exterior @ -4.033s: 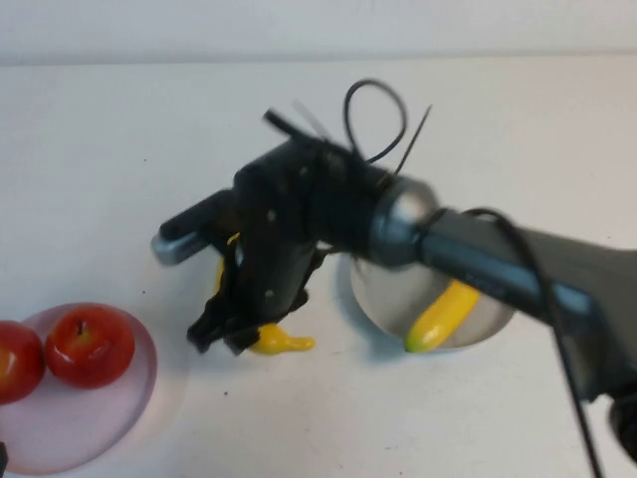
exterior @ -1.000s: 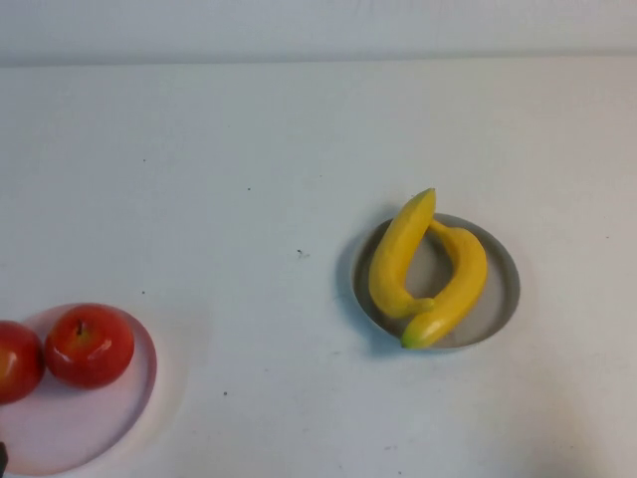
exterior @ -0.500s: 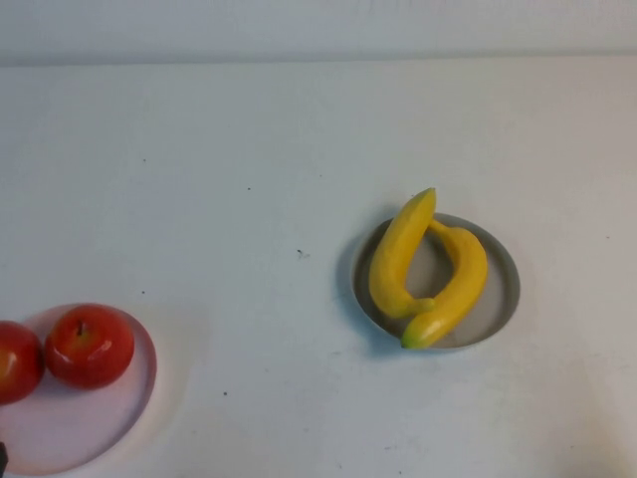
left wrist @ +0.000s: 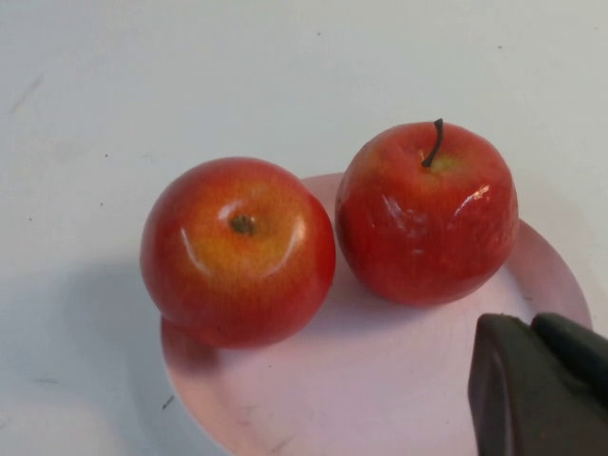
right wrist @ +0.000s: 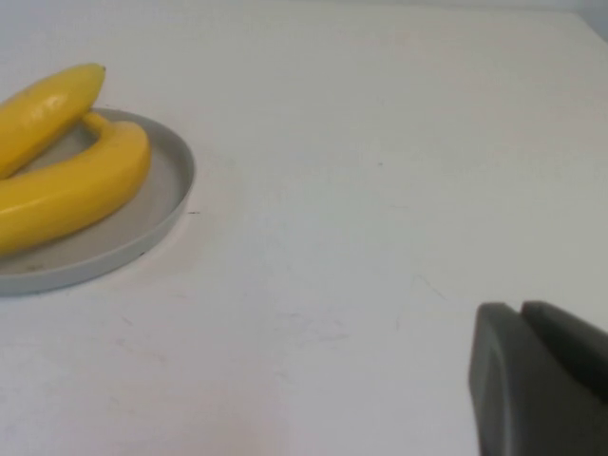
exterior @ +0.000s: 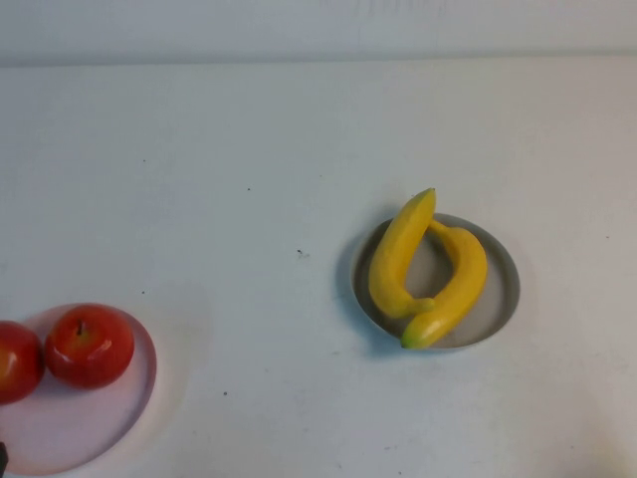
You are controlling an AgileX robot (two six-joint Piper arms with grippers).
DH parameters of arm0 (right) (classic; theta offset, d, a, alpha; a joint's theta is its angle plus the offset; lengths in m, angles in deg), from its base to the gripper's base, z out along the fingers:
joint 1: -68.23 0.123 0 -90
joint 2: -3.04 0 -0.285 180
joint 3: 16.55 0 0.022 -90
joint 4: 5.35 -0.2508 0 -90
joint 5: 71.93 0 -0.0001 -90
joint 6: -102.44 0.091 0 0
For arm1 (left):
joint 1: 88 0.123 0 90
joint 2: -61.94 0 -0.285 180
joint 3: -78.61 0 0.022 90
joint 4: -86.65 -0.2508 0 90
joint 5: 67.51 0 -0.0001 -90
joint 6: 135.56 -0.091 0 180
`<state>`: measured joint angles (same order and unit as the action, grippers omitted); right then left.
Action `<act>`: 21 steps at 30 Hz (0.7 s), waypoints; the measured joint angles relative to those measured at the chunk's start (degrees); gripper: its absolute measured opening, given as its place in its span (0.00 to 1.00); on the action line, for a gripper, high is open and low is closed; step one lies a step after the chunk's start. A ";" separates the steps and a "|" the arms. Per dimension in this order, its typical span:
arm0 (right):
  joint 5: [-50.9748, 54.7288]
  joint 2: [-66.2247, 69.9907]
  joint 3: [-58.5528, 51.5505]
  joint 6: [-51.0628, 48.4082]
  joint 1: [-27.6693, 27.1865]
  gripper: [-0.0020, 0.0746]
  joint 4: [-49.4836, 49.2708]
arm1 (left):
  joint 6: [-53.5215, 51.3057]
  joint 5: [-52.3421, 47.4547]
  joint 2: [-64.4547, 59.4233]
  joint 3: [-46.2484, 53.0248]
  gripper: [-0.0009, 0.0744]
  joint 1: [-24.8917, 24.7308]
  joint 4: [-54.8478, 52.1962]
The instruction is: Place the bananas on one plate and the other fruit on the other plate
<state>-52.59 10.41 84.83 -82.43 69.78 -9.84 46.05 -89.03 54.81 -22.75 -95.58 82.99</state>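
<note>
Two yellow bananas (exterior: pixel 398 261) (exterior: pixel 456 287) lie crossed on the grey-blue plate (exterior: pixel 498 299) right of centre; they also show in the right wrist view (right wrist: pixel 66 195). Two red apples (exterior: pixel 88 345) (exterior: pixel 15 360) sit on the pale pink plate (exterior: pixel 70 428) at the front left. In the left wrist view the apples (left wrist: pixel 237 249) (left wrist: pixel 427 214) stand side by side on the pink plate (left wrist: pixel 361 389). My left gripper (left wrist: pixel 532 325) is shut and empty beside them. My right gripper (right wrist: pixel 521 310) is shut and empty, over bare table away from the grey-blue plate (right wrist: pixel 161 204).
The white table (exterior: pixel 249 149) is bare between and behind the two plates. A small dark part (exterior: pixel 2 458) shows at the front left corner of the high view. Neither arm reaches over the table there.
Four seconds ago my right arm was over the table holding a banana left of the grey-blue plate. That banana now lies on the plate and the arm has withdrawn. Nothing on the table moved in the last second.
</note>
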 joint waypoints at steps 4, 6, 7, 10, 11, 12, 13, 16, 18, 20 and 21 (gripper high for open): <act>0.28 0.00 0.00 -0.70 0.00 0.01 -0.75 | 0.00 0.00 0.00 0.00 0.02 0.00 0.00; 0.28 0.00 0.00 -0.83 0.00 0.01 -0.89 | 0.00 0.00 0.00 0.00 0.02 0.00 0.00; 0.28 0.00 0.00 -0.83 0.00 0.01 -0.89 | 0.00 0.00 0.00 0.00 0.02 0.00 0.00; 0.28 0.00 0.00 -0.91 0.00 0.01 -0.93 | 0.00 0.00 0.00 0.00 0.02 0.00 0.00; 0.28 0.00 0.00 -0.91 0.00 0.01 -0.93 | 0.00 0.00 0.00 0.00 0.02 0.00 0.00; 0.28 0.00 0.00 -0.91 0.00 0.01 -0.93 | 0.00 0.00 0.00 0.00 0.02 0.00 0.00; 0.28 0.00 0.00 -0.91 0.00 0.01 -0.93 | 0.00 0.00 0.00 0.00 0.02 0.00 0.00; 0.28 0.00 0.00 -0.91 0.00 0.01 -0.93 | 0.00 0.00 0.00 0.00 0.02 0.00 0.00; 0.28 0.00 0.00 -0.91 0.00 0.01 -0.93 | 0.00 0.00 0.00 0.00 0.02 0.00 0.00; 0.28 0.00 0.00 -0.91 0.00 0.01 -0.93 | 0.00 0.00 0.00 0.00 0.02 0.00 0.00; 0.28 0.00 0.00 -0.91 0.00 0.01 -0.93 | 0.00 0.00 0.00 0.00 0.02 0.00 0.00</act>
<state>-52.31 10.41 84.83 -83.34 69.78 -10.77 46.05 -89.03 54.81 -22.75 -95.58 82.99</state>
